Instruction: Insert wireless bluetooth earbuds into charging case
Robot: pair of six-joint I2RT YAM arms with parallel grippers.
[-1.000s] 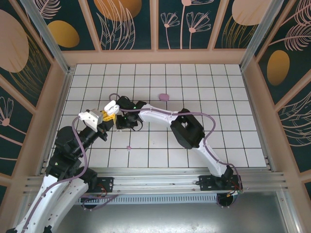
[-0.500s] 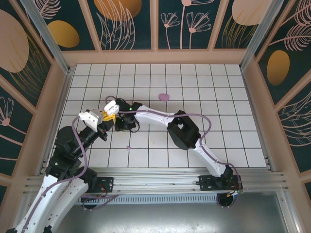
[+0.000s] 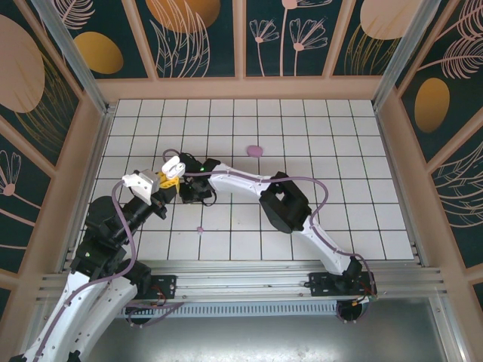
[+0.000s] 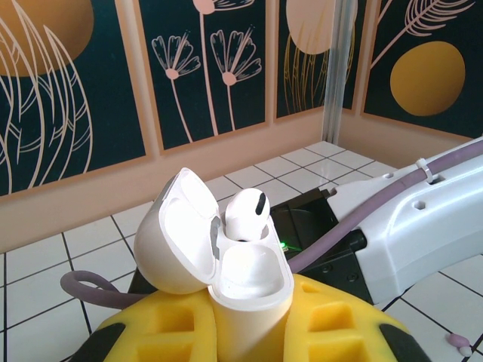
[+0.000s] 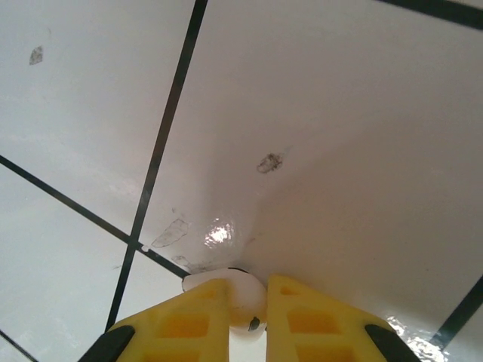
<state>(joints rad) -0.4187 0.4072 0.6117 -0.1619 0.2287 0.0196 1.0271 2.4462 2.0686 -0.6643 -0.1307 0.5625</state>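
Left wrist view: the charging case (image 4: pixel 245 286) sinks between the yellow pads (image 4: pixel 336 324) of the left pincer (image 4: pixel 247 339), its lower body covered and cut off at the bottom edge. The seated earbud (image 4: pixel 245 215) hides its stem inside. Right wrist view: the loose earbud (image 5: pixel 243 298) peeks from the right pincer (image 5: pixel 245 320), mostly covered, shape unreadable. From above, a purple speck (image 3: pixel 256 149) on the bench (image 3: pixel 339 151) is too small to name.

Robot lab test cell, a boxed-in bench rig.
White tabletop (image 3: pixel 339 151) ruled in a black grid. Walled on three sides by wood-framed panels (image 3: pixel 204 38) printed with flowers and leaves on dark green. Bare aluminium posts (image 3: pixel 68 49) at the far corners. Slotted metal rail (image 3: pixel 249 283) along the near edge, left arm (image 3: pixel 113 226) and right arm (image 3: pixel 287 204) bolted to it, purple cables (image 3: pixel 324 188) strapped along them.
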